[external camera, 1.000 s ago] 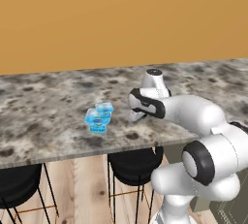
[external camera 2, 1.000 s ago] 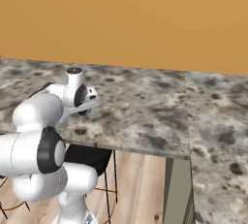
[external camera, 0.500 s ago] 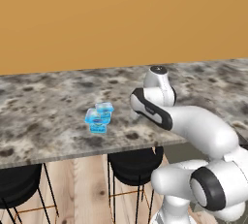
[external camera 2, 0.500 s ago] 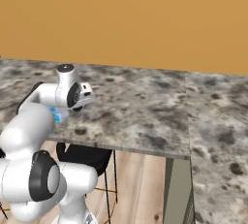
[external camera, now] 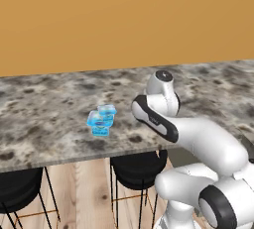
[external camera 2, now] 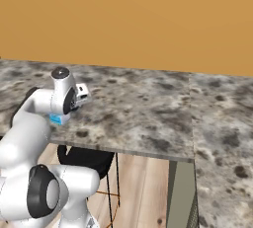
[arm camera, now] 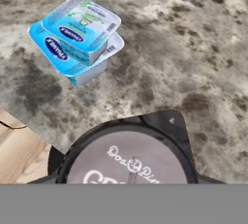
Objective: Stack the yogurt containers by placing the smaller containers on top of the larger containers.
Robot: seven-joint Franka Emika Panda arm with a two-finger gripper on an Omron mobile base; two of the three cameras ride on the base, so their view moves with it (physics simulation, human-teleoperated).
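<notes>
You had the two light-blue yogurt tubs already stacked on the marbled grey counter (external camera: pixel 44 109). In the hand view the smaller light-blue cup (arm camera: pixel 81 26) sat on top of the wide light-blue tub (arm camera: pixel 58 53), turned a little off square from it, with dark blue labels showing on both. In the left base view the stack stood near the counter's front edge, the small cup (external camera: pixel 106 111) a little behind and above the big tub (external camera: pixel 98 123).

The dark round yogurt cup (arm camera: pixel 128 155) filled the bottom of the hand view, close under the camera, with its grey-brown printed lid and a dark foil tab pointing toward the upper right. It lay below and to the right of the stack in that view, well apart from it, over the counter by the front edge, with wooden floor (arm camera: pixel 17 152) showing to its left.

You could not see the fingers themselves; the dark cup covered the place where they would rise, so I cannot tell whether they were pinching it or spread. In the right base view the hand (external camera 2: pixel 79 95) hung over the counter beside a sliver of the blue stack (external camera 2: pixel 60 119). Black stools (external camera: pixel 136 166) stood under the counter.
</notes>
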